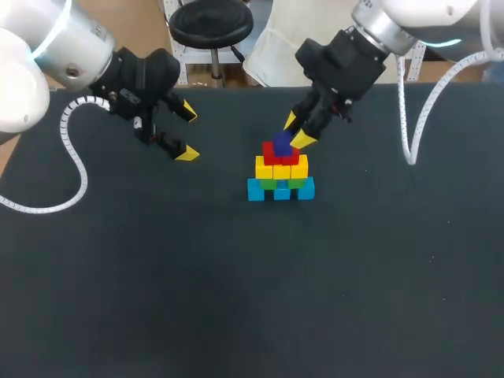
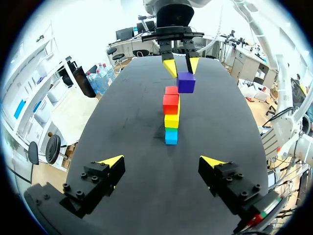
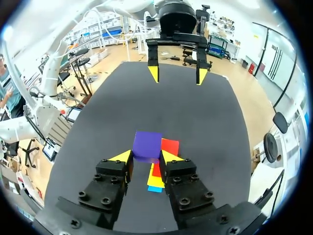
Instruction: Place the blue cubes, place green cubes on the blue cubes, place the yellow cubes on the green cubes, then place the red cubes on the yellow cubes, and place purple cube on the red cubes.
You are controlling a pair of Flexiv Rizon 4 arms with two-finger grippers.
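Purple cube [image 3: 147, 145] sits clamped between the two yellow fingertips of the right gripper [image 1: 296, 131], which press on it from opposite sides. It is held over the red cubes [image 1: 273, 156], topmost of the layered cubes near the middle of the table [image 1: 157, 276]. Whether its underside touches the red cubes cannot be told. In the left wrist view it appears a little to one side of the column, by the farther red cube.

Under the red cubes lies a row of yellow cubes [image 1: 282, 168]. Under those only a thin strip of the green cubes [image 1: 269, 184] shows. At the base the blue cubes [image 1: 256, 190] rest on the table, three of them visible from above. The layers touch one another and stand upright.

The right arm comes in from the far right corner and tilts down towards the cubes. The left gripper [image 1: 175, 134] hangs above the table to the left of the cubes, well apart from them. Its jaws are wide apart and its fingers point towards the cubes.
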